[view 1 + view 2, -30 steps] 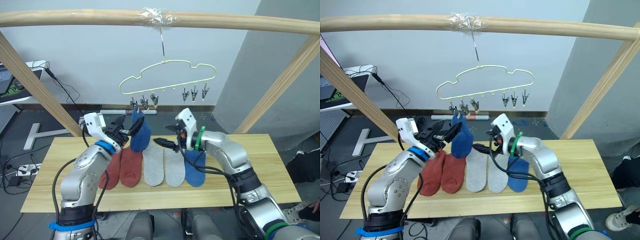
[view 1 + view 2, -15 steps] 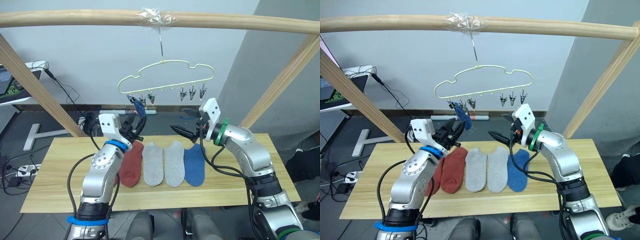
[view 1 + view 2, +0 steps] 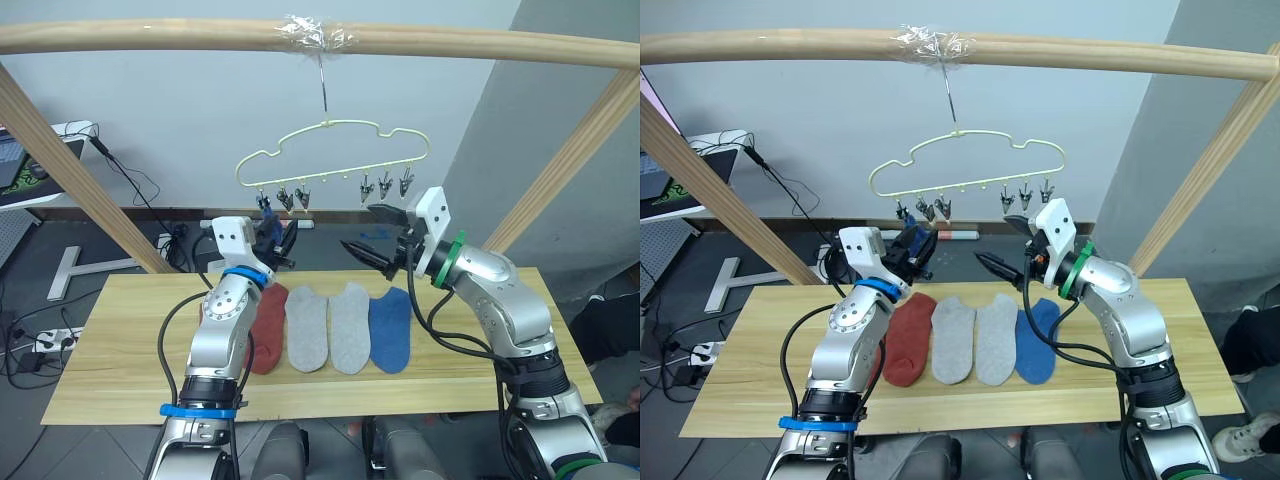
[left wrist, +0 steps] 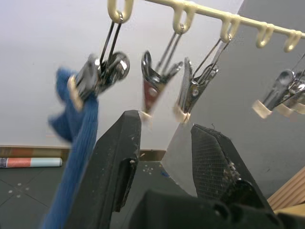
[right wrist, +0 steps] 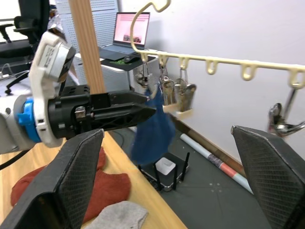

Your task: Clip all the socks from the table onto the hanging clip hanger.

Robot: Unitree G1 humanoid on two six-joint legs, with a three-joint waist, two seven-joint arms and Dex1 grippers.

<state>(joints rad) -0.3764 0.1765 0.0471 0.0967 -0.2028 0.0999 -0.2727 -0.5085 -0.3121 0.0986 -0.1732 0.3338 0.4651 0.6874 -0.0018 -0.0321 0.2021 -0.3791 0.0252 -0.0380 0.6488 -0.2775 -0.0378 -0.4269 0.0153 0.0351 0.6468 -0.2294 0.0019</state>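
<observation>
While one blue sock (image 4: 78, 143) is already hanging from the end clip of the clip hanger (image 3: 330, 150), the other socks (image 3: 330, 325) are waiting on the table (image 3: 110, 370). The left gripper (image 4: 164, 143), wide open a second ago, is now partly open beneath the clips. The right gripper (image 5: 167, 157), risen from the table, is hovering wide open nearby.

wooden pole frame (image 3: 150, 36) seen overhead, clear tape (image 3: 315, 32) wrapped at mid-beam | open laptop (image 5: 130, 29) set on a desk | cables (image 3: 125, 180) trailed over the floor
</observation>
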